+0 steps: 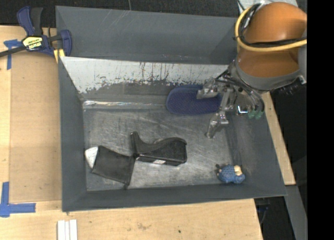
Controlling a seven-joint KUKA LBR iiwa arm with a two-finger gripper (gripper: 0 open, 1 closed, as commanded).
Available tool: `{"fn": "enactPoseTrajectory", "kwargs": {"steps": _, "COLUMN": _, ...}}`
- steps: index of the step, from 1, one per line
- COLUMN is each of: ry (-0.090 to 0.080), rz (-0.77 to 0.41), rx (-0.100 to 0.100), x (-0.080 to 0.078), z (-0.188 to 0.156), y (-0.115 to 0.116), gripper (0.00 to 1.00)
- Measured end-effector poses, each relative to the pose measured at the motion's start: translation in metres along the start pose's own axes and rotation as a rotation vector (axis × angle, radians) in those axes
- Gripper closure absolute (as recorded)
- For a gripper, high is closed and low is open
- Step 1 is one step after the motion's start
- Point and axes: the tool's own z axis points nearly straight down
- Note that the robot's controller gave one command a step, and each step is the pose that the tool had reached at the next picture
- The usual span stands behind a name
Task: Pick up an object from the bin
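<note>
Right now your hand [212, 109] stands spread open and empty at the back right of the bin [156, 202], its upper finger [207, 92] over the right end of the dark blue oval pad [185, 102].

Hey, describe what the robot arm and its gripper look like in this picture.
The arm's wrist wears a rounded orange cover with a yellow cable looped around it, above a grey collar. Below is a slim silver-metal gripper with thin dark wires and a small green part beside it.
</note>
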Motion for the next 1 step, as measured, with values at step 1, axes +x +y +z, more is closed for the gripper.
{"fn": "enactPoseTrajectory", "kwargs": {"steps": 1, "ry": -0.012, "rz": -0.345, "rx": 0.005, "x": 0.0187, "z": 0.1361, "y": 0.0427, "gripper": 0.0}}
